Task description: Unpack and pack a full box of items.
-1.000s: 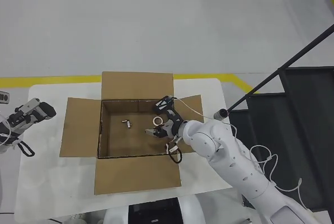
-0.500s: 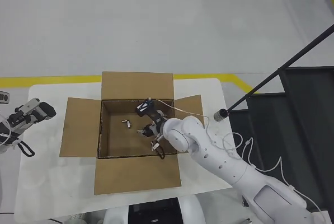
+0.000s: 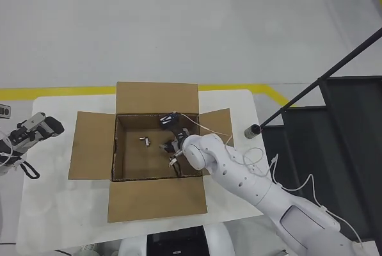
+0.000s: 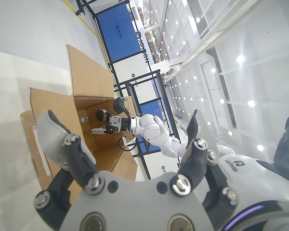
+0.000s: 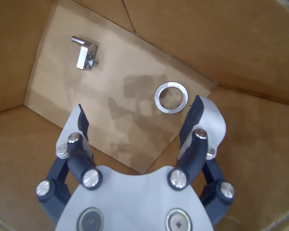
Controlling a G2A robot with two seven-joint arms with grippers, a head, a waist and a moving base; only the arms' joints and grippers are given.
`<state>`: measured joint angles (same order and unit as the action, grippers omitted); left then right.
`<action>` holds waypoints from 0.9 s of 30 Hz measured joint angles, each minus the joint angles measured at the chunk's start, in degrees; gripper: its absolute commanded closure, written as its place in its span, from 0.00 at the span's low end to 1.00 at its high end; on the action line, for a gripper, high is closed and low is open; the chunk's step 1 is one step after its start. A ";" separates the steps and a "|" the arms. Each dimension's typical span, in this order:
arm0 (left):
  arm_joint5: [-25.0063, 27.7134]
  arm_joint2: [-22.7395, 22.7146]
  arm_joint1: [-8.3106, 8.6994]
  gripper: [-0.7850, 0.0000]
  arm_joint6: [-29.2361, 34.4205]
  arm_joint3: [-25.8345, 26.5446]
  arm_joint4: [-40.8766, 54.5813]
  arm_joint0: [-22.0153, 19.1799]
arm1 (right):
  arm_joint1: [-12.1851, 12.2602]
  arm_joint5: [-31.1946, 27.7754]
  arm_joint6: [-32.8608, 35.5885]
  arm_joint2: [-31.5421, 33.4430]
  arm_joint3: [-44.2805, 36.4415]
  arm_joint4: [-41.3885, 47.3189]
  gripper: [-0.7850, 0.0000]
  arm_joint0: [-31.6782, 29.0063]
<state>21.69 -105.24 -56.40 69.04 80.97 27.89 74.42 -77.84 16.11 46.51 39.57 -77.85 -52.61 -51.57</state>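
Note:
An open cardboard box (image 3: 95,153) sits mid-table with its flaps spread flat. On its floor lie a metal L-shaped bracket (image 5: 85,54), also seen in the top view as the bracket (image 3: 144,139), and a flat metal ring (image 5: 157,97). My right gripper (image 5: 138,110) hangs open inside the box, empty, with the ring just beyond one fingertip and the bracket farther off. From above, the right gripper (image 3: 167,147) is right of the bracket. My left gripper (image 3: 40,128) stays open and empty over the table's left edge, well clear of the box (image 4: 91,90).
The box walls (image 5: 207,25) close in around the right gripper on all sides. A small dark cylinder (image 3: 251,130) stands at the table's right edge. Black metal stairs (image 3: 344,128) rise beyond it. Bare white tabletop (image 3: 63,205) lies left of the box.
The right arm has swung left inside the box, carrying its open gripper down to where it hides the ring from above. The left arm has not moved.

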 measured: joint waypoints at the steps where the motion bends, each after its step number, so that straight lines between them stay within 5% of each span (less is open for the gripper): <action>1: 0.00 0.00 0.00 0.00 0.00 0.00 0.00 0.00 | -0.19 0.54 -0.30 0.19 0.46 0.45 0.40 -0.02; 8: 0.00 0.00 0.00 0.00 0.00 0.00 0.00 0.00 | -1.21 3.33 -0.69 0.79 2.55 2.08 0.50 0.09; 14: 0.00 0.00 0.00 0.00 0.00 0.00 0.00 0.00 | -2.36 5.79 -1.37 0.07 4.87 1.74 0.39 0.80; 27: 0.00 0.00 0.00 0.00 0.00 0.00 0.00 0.00 | -4.09 11.91 -1.64 -1.13 6.28 -4.18 0.78 1.32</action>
<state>21.69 -105.24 -56.40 69.04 80.97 27.89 74.42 -81.93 28.01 44.88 38.44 -71.57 -56.80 -50.25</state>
